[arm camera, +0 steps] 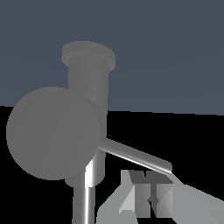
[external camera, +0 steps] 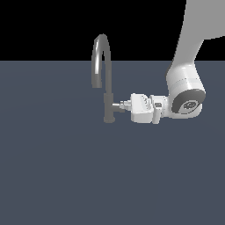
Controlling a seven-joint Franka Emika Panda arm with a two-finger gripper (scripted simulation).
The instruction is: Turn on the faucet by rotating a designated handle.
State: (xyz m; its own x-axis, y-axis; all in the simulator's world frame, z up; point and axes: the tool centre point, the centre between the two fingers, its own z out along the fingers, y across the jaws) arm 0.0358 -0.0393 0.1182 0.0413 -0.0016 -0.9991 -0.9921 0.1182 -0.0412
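The faucet (external camera: 107, 103) stands upright on the grey floor, its arched spout (external camera: 101, 52) rising above it. The handle (external camera: 117, 106) sticks out of the body toward the exterior view's right. My gripper (external camera: 125, 105) lies level at the handle's outer end, fingers close together and shut with nothing between them. In the wrist view the handle's round end (arm camera: 52, 131) is a large disc on the left. Its thin lever (arm camera: 135, 156) runs out to a tip right beside my gripper (arm camera: 151, 197). I cannot tell whether they touch.
The flat grey floor (external camera: 66, 176) spreads around the faucet's base. My white arm (external camera: 186, 88) comes down from the upper part of the exterior view's right.
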